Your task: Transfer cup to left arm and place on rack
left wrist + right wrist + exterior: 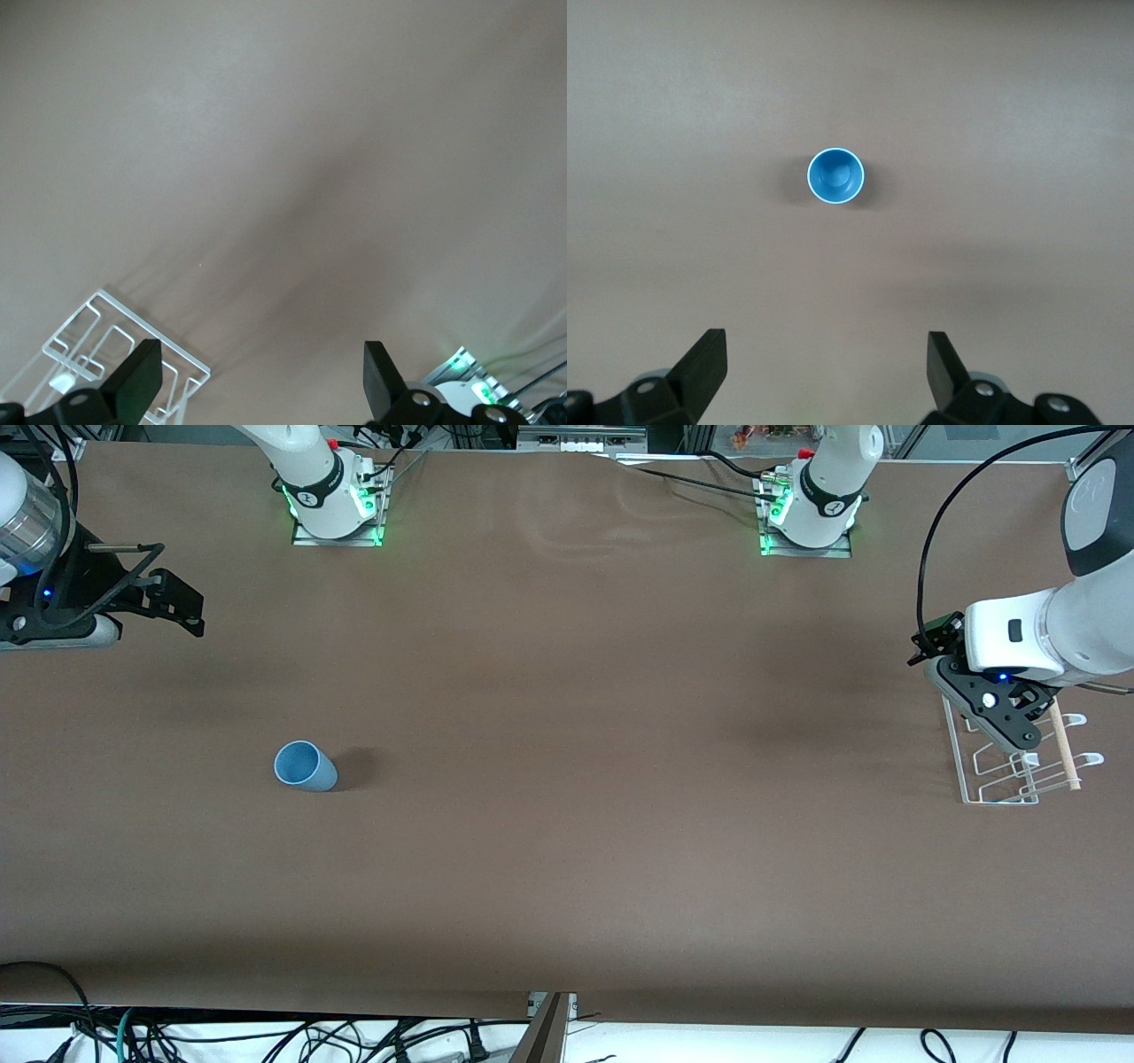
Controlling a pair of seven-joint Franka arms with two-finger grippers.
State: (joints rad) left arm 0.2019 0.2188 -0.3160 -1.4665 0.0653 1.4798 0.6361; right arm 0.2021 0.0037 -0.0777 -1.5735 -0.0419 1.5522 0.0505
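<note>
The light-blue cup [306,765] stands upright, mouth up, on the brown table toward the right arm's end. It also shows in the right wrist view [836,176], apart from the fingers. My right gripper [182,607] is open and empty, up in the air at the right arm's end of the table; its own view [826,363] shows the jaws wide apart. The white wire rack [1010,779] with its wooden dowel [1063,746] sits at the left arm's end. My left gripper [1019,731] hovers over the rack, open and empty [263,376]. The rack's corner shows in the left wrist view [106,345].
The two arm bases [337,505] [811,509] stand with green lights along the table's edge farthest from the front camera. The brown table [576,779] stretches bare between cup and rack. Cables hang below the table's near edge [354,1045].
</note>
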